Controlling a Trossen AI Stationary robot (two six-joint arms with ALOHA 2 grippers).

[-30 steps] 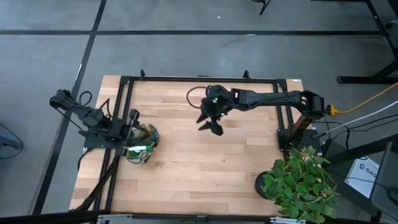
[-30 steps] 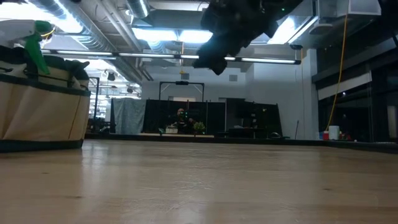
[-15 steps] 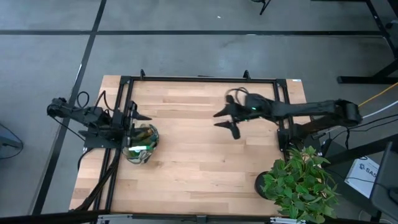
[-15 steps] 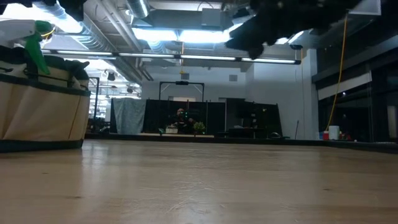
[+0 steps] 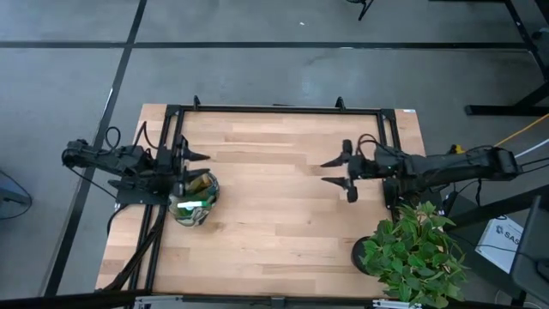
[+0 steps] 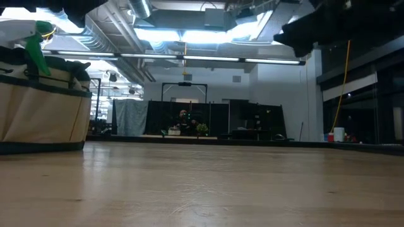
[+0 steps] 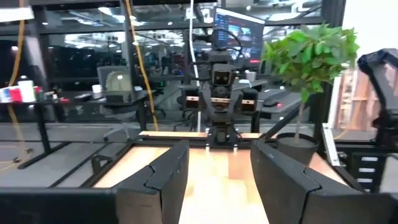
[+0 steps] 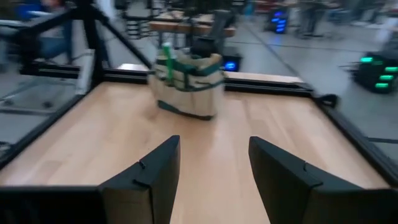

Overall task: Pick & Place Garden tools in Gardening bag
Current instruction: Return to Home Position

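Spray bottle [image 6: 36,47] stands upright in bag [image 6: 38,107]; left gripper [image 5: 190,166] beside it and right gripper [image 5: 333,172] both partly open, empty

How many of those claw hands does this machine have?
2. The left gripper hovers open by the gardening bag on the left side of the table. The right gripper hangs open over the table's right side.

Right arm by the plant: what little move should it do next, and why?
Probably pull back toward its base. The right gripper is open and empty above the table, no tools lie there, and the gardening bag by the left gripper already holds the spray bottle.
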